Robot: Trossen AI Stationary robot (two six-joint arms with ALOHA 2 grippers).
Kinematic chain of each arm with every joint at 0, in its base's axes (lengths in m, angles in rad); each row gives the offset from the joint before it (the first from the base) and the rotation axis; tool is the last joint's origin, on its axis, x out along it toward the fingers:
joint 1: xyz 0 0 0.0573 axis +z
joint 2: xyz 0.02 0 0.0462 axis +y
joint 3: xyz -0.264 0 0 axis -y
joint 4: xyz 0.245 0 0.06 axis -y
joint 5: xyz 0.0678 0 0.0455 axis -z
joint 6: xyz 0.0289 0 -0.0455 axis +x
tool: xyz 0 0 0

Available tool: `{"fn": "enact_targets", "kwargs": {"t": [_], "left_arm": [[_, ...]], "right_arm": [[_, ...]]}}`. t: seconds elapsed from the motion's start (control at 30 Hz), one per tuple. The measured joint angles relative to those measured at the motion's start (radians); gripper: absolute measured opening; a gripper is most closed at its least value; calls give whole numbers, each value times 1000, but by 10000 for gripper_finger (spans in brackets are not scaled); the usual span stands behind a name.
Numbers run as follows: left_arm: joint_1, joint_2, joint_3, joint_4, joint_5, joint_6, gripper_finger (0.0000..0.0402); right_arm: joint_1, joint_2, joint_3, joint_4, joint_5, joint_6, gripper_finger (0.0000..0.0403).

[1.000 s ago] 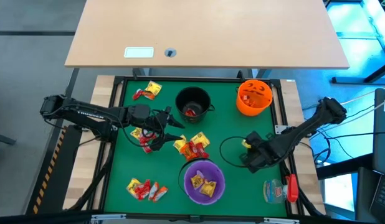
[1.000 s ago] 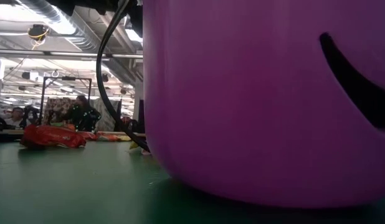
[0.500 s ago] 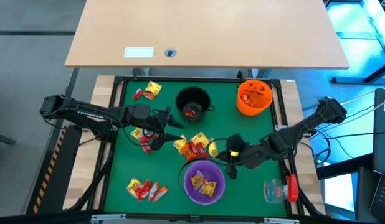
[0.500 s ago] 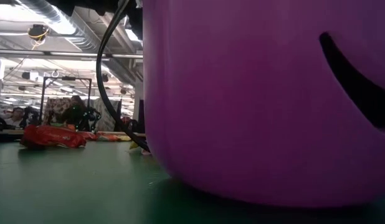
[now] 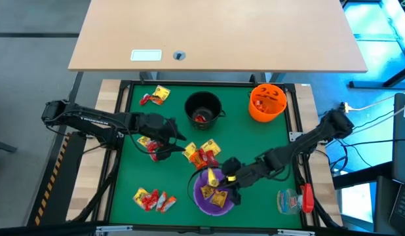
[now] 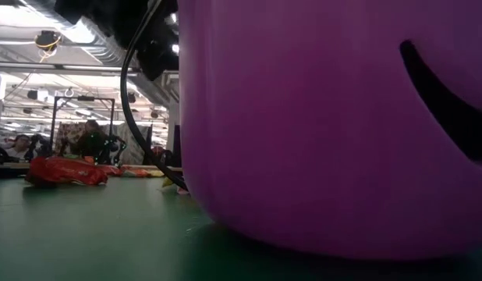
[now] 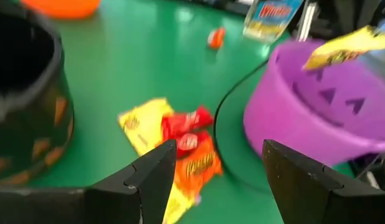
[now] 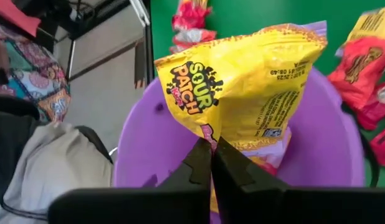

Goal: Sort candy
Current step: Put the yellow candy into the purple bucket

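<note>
Green mat [image 5: 255, 141]: black bowl [image 5: 203, 109], orange bowl [image 5: 267, 103] behind. Right gripper [image 5: 223, 177] pinches yellow candy [image 8: 242, 87] over purple bowl [image 5: 204, 198]; left gripper [image 5: 177, 141] fingers spread, empty.

A lab: exposed ceiling ducts [image 6: 77, 35], bench-mounted robot arms [image 5: 84, 121].

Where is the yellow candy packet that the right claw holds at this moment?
In the high view, the yellow candy packet hangs pinched in the right claw directly over the purple bowl, near the table's front edge, just beside the candy pile at the centre.
</note>
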Motion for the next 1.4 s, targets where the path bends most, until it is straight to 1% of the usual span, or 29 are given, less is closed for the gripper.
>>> {"fn": "enact_targets", "kwargs": {"t": [0.1, 0.2, 0.37, 0.43, 0.57, 0.7, 0.9, 1.0, 1.13, 1.23, 1.4], "left_arm": [[0, 0, 0, -60, -8, -11, 227], [0, 0, 0, -88, -9, -13, 227], [-1, 2, 0, -87, -23, 11, 227], [-1, 15, 0, -82, -25, 24, 227], [-9, 57, 0, -78, -38, 69, 227], [-23, 123, 0, -79, -91, 135, 227], [-79, 265, 0, -68, -177, 338, 227], [-106, 333, -1, -64, -228, 406, 227], [-135, 405, -2, -21, -261, 442, 227], [-148, 449, -2, 28, -319, 467, 227], [-150, 493, -2, 81, -393, 493, 227]], "right_arm": [[0, 9, 0, -3, -6, -4, 22], [0, 9, 0, -4, -12, -20, 58], [0, 9, 0, -7, -26, -25, 133], [0, 9, 0, -9, -46, -27, 157], [0, -9, 0, -11, -45, -67, 186], [-1, -43, 0, -13, -18, -86, 189], [0, -100, 0, -37, 60, -108, 182], [0, -122, 0, -71, 83, -109, 182], [0, -149, 0, -119, 124, -124, 182], [0, -159, 0, -144, 154, -130, 182], [0, -160, 0, -150, 164, -134, 182]]}}
